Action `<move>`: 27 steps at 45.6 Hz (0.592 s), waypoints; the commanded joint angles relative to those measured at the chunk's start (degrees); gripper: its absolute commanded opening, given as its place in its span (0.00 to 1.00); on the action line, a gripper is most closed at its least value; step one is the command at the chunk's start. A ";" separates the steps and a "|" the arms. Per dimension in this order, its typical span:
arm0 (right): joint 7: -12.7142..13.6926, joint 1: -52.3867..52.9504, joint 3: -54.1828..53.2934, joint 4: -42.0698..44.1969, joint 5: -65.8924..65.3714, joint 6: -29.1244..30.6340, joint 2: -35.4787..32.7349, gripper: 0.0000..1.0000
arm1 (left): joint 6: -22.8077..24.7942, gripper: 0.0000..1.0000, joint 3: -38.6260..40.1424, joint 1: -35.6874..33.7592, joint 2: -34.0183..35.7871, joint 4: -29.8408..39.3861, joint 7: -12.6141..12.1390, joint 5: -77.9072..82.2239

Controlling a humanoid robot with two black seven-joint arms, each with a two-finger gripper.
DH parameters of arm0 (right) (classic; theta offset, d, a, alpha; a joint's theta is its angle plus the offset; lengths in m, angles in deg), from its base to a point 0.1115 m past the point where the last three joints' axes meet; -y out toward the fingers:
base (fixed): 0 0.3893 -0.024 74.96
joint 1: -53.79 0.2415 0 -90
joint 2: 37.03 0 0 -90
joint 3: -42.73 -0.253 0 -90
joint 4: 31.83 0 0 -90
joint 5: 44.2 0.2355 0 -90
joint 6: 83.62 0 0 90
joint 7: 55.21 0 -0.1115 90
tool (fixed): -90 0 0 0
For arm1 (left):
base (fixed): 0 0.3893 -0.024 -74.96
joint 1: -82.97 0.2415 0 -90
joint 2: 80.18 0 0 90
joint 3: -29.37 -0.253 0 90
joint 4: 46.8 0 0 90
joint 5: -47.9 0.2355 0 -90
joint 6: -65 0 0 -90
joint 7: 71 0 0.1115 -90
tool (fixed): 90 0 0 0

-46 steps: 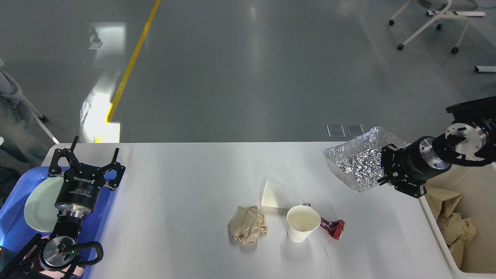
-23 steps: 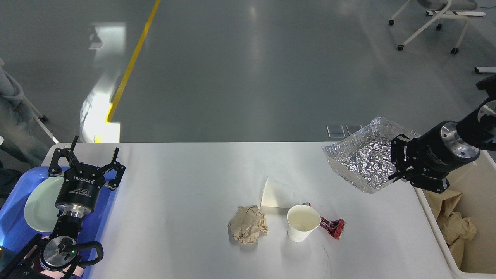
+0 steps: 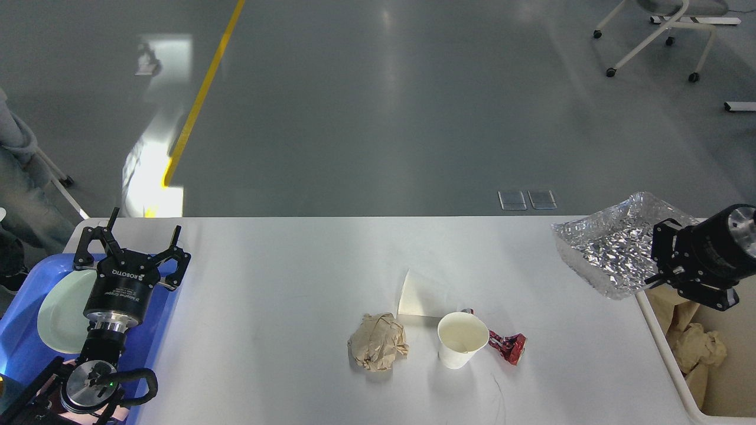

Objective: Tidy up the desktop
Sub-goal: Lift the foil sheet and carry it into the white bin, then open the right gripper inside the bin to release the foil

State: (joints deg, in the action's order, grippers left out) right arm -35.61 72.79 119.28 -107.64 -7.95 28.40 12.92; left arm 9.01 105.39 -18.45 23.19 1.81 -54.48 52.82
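Right gripper (image 3: 661, 268) clamped on crumpled foil tray (image 3: 614, 248), carried rightward since a second ago, now hanging at the cream bin's (image 3: 661, 336) left rim. Drop looks next. Left gripper (image 3: 131, 242) spread, idle over blue tray (image 3: 23, 348). Desktop (image 3: 283, 330) still holds paper wad, cup, wrapper.

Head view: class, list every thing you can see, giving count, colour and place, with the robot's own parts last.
desktop: one, white, centre
foil tray: one, silver, held at right edge
paper cup: one, white, upright, centre
paper ball: one, brown, left of cup
paper cone: one, white, behind cup
wrapper: one, red, right of cup
blue tray: one, far left
plate: one, pale green, in blue tray
bin: one, cream, right, holding brown paper
left tool: open, above blue tray
right tool: shut on foil tray
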 commanded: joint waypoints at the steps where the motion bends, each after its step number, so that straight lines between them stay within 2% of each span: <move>1: -0.09 -5.81 -0.70 6.63 -1.71 0.39 -4.24 0.00 | -0.01 0.97 0.00 -0.01 -0.01 0.00 0.00 0.00; 7: -0.35 -13.45 -3.07 13.92 -1.80 0.30 -6.18 0.00 | 0.00 0.97 0.00 -0.01 -0.01 0.00 0.00 0.00; 18: -0.53 -32.17 -13.52 29.83 -1.53 -0.49 -6.97 0.00 | -0.01 0.97 0.00 -0.01 -0.01 0.00 0.00 0.00; 27: -0.53 -48.87 -26.18 41.52 -2.93 -7.77 -3.99 0.00 | 0.00 0.97 0.00 -0.01 0.08 0.00 0.00 0.00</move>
State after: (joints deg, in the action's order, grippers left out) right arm -36.13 32.46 99.33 -72.33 -9.68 25.35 6.68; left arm 9.01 105.39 -18.45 23.19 1.81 -54.48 52.81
